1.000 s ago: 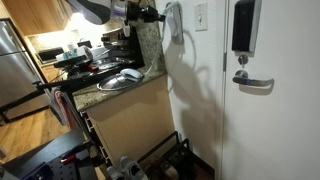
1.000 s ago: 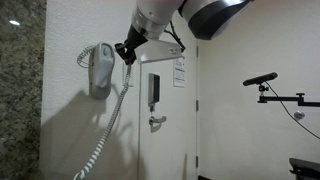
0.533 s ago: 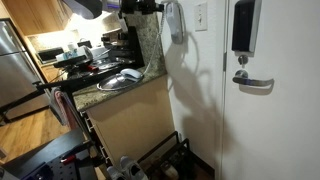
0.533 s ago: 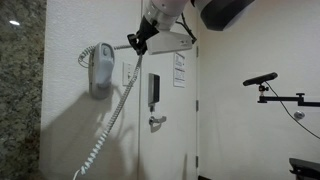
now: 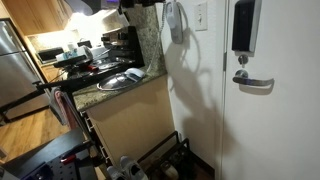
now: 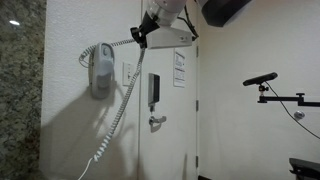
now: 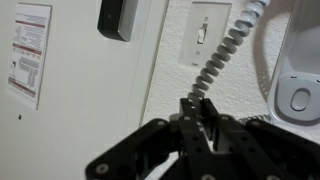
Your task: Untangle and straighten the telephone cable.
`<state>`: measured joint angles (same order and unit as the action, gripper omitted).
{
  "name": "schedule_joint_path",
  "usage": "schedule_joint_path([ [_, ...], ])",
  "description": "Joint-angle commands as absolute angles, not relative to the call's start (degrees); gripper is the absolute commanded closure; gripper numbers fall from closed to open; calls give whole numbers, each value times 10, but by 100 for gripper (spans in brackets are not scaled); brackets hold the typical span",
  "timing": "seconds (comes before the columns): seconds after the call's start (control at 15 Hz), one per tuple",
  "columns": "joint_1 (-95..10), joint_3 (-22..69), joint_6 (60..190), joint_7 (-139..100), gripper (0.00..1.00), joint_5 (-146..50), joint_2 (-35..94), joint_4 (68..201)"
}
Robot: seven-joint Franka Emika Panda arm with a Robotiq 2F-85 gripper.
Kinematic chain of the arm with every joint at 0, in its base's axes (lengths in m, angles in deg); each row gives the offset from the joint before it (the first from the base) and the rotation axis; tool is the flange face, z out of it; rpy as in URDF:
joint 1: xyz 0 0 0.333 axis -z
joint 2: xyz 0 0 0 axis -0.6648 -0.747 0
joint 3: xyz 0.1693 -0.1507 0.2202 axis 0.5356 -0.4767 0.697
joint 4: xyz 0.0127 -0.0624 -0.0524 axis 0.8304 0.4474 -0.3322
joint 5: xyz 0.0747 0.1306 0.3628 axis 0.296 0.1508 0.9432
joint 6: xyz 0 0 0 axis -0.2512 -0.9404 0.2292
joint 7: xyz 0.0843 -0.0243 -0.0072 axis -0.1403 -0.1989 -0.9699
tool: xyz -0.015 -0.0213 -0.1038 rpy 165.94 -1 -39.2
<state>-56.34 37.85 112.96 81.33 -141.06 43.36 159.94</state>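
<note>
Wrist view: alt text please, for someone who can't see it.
Black gripper shut on the coiled telephone cable, which rises up-right beside the white wall phone. Behind: a light switch and a door with a posted notice.

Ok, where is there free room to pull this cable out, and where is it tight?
Free: the bare wall between the door and the camera stand, and the wall under the phone. Tight: the gripper, shut on the telephone cable, sits close to phone, light switch and door frame. The countertop is crowded.
</note>
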Motion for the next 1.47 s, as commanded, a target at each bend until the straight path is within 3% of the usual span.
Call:
schedule_joint_path([
  [0.0,-555,387,1129,812,84,-1410,432,1599],
  [0.27,-555,388,1129,812,84,-1410,432,1599],
  [0.33,-555,388,1129,812,96,-1410,432,1599],
  [1.4,-602,446,1105,772,96,-1456,358,1508],
])
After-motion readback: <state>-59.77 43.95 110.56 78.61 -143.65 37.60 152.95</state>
